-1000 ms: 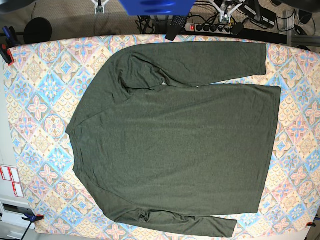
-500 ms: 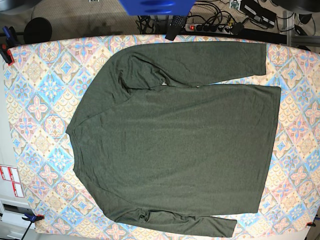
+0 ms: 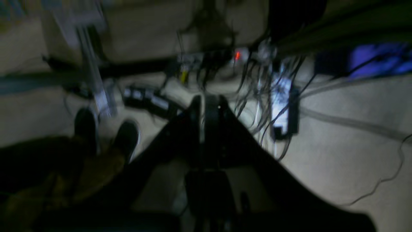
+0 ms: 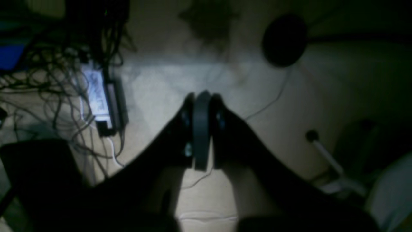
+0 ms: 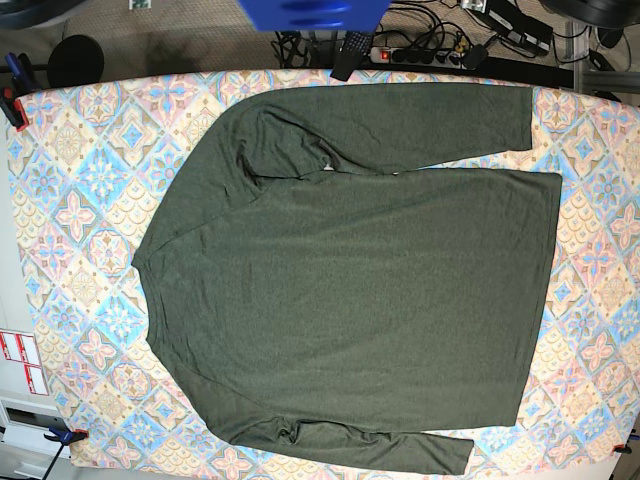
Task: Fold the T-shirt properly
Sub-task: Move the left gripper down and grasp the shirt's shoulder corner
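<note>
t-shirt (image 5: 350,280) lies flat, long axis crosswise, well clear of your left gripper (image 3: 207,101) and right gripper (image 4: 202,96), both closed empty; neither visibly nearer.

Only a little of each arm shows at the top edge of the base view. In the left wrist view, the left hand (image 3: 207,102) sits at the centre of the frame, its two dark fingers pressed together with no gap, tips pointing toward the upper middle; the picture is blurred. In the right wrist view, the right hand (image 4: 202,98) is likewise centred, fingers closed flat against each other, tips pointing up the frame. Neither hand holds anything.
</note>
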`<state>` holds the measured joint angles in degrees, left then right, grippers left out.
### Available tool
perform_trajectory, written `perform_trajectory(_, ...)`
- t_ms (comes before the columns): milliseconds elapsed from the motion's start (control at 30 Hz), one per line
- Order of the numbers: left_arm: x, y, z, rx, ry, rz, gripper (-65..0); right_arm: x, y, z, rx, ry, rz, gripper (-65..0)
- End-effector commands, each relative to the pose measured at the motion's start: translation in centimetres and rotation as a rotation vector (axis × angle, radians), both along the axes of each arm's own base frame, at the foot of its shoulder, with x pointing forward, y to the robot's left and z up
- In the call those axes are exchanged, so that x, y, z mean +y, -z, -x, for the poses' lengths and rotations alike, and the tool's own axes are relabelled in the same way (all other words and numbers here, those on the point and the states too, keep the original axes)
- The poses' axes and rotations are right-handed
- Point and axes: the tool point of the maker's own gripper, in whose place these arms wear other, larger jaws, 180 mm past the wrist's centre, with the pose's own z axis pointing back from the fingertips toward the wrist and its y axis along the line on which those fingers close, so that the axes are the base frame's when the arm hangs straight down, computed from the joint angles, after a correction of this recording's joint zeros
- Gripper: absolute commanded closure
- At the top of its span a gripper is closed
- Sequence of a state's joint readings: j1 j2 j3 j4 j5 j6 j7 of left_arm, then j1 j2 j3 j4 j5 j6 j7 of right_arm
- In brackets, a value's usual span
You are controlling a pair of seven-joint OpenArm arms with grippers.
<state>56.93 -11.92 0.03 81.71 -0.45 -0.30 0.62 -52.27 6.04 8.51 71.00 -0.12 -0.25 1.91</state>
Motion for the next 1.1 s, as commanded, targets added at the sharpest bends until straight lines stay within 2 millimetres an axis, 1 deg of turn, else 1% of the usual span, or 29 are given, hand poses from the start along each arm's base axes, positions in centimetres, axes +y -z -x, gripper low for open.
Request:
perform_trajectory(0,-0.1,-1.2,0.0,-0.023,0.006,0.000,0.0,-0.6,-1.2,0.0,-0.022,-0.014,0.017,0.0)
perform_trajectory(67,-0.6,-2.5,-0.9,-0.058,0.013,0.011,0.0,-0.7,-2.4,-0.8,-0.050,-0.026,0.025,0.0)
perform_trajectory(133,-1.1,-4.2,-2.2,-0.108,0.020,0.020,0.0,-0.9,-3.7,-1.7,-0.084,-0.038,0.038,0.0)
perform_trajectory(233,-0.5,-6.8,-4.2,-0.183,0.018,0.004,0.0,-0.6,-5.3,-3.2,-0.133,-0.059,0.042,0.0)
perform_trajectory(300,-0.5,-8.6,-5.9,-0.241,0.014,0.003,0.0,-0.4,-6.4,-4.1,-0.165,-0.073,0.043,0.0)
perform_trajectory(367,0.1,-10.2,-7.4,-0.296,-0.016,0.007,0.0,-0.2,-7.3,-5.1,-0.195,-0.086,0.044,0.0)
perform_trajectory(400,0.3,-10.8,-8.1,-0.320,-0.037,0.013,-0.6,-0.1,-7.7,-5.5,-0.200,-0.090,0.045,0.0)
perform_trajectory(467,1.1,-11.6,-9.3,-0.361,-0.076,0.018,-7.4,0.2,-8.6,-6.7,-0.209,-0.095,0.047,0.0)
perform_trajectory(533,2.2,-12.0,-10.3,-0.366,-0.095,0.009,-14.3,0.6,-9.4,-8.0,-0.225,-0.102,0.044,0.0)
perform_trajectory(600,2.9,-12.2,-11.4,-0.368,-0.112,0.018,-19.2,0.9,-10.4,-9.2,-0.241,-0.106,0.043,0.0)
perform_trajectory(700,3.4,-11.9,-12.9,-0.370,-0.174,0.078,-21.0,1.2,-11.5,-10.6,-0.253,-0.109,0.045,0.0)
perform_trajectory(833,5.3,-11.8,-14.8,-0.354,-0.284,0.158,-21.7,1.5,-11.7,-10.7,-0.227,-0.102,0.041,0.0)
perform_trajectory(933,6.9,-11.2,-15.9,-0.331,-0.369,0.209,-22.7,2.8,-11.0,-10.4,-0.200,-0.109,0.005,0.0)
perform_trajectory(1000,7.4,-10.7,-16.6,-0.299,-0.400,0.234,-27.2,3.5,-10.8,-10.5,-0.195,-0.115,-0.013,0.0)
perform_trajectory(1067,8.0,-10.3,-17.2,-0.271,-0.435,0.252,-34.0,4.0,-10.7,-10.5,-0.195,-0.122,-0.023,0.0)
